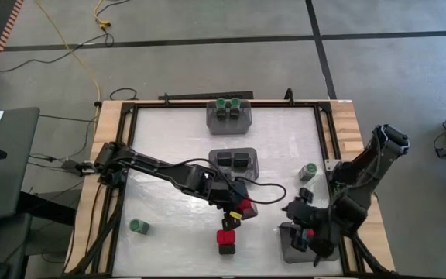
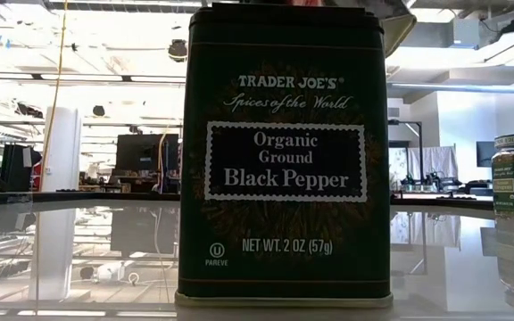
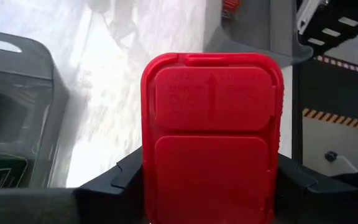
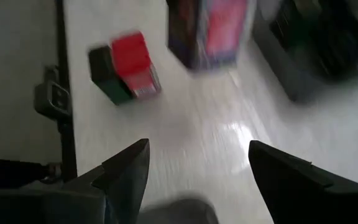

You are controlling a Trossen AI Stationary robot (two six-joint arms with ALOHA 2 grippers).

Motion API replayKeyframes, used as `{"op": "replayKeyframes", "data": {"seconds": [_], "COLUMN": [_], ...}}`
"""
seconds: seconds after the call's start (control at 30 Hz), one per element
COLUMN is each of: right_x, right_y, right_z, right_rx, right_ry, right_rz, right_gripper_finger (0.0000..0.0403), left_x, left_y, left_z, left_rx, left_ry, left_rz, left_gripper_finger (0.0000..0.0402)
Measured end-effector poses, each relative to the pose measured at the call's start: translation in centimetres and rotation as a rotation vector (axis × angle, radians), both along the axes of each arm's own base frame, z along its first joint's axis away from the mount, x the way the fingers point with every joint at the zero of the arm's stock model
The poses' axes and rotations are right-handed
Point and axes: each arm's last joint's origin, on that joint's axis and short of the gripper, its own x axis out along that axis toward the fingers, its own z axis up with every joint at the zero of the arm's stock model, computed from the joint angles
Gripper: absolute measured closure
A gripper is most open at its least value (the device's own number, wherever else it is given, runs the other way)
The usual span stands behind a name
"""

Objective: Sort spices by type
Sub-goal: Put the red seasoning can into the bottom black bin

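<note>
The left gripper (image 1: 238,211), near the table's (image 1: 169,139) middle, clamps a red-capped spice tin (image 3: 211,137) between its fingers. The right gripper (image 4: 197,165) hangs empty, fingers spread wide, near the front right corner.

Spice jars (image 1: 227,241) scattered around centre bin (image 1: 234,162).
Black-tops inside it, green-caps in bin beyond, red-caps nearer, one green-cap (image 1: 137,225) off left.

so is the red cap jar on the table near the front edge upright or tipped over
Upright. In the high view the red-capped jar stands upright, with a separate dark-topped one beside it; the right wrist view shows the same.
</note>
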Motion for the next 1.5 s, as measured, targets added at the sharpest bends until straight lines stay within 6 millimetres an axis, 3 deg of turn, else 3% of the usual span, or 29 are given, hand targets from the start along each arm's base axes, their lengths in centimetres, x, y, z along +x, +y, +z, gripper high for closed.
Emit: {"op": "replayKeyframes", "data": {"seconds": [0.4,0.57,0.73,0.93,1.3,1.5], "right_x": [6.0,7.3,8.6,9.6,10.3,10.2], "right_y": [-3.2,-4.3,-5.9,-7.7,-8.8,-9.2], "right_z": [1.7,2.1,2.3,2.3,1.9,1.6], "right_rx": [-0.093,-0.149,-0.100,-0.042,-0.025,-0.036], "right_ry": [-0.189,-0.218,-0.212,-0.195,-0.159,-0.124], "right_rz": [0.090,0.160,0.236,0.230,0.274,0.275], "right_gripper_finger": [0.0102,0.0102,0.0102,0.0102,0.0103,0.0134], "left_x": [-0.1,-0.1,0.0,0.1,0.4,0.5], "left_y": [-0.3,-0.3,-0.2,0.2,1.3,1.6], "left_z": [0.0,0.0,0.0,0.0,-0.1,-0.1], "left_rx": [0.123,0.134,0.143,0.157,0.160,0.161], "left_ry": [-0.030,-0.032,-0.031,-0.031,-0.027,-0.025], "left_rz": [-0.087,-0.102,-0.109,-0.105,-0.086,-0.081], "left_gripper_finger": [0.0189,0.0196,0.0196,0.0195,0.0195,0.0195]}}
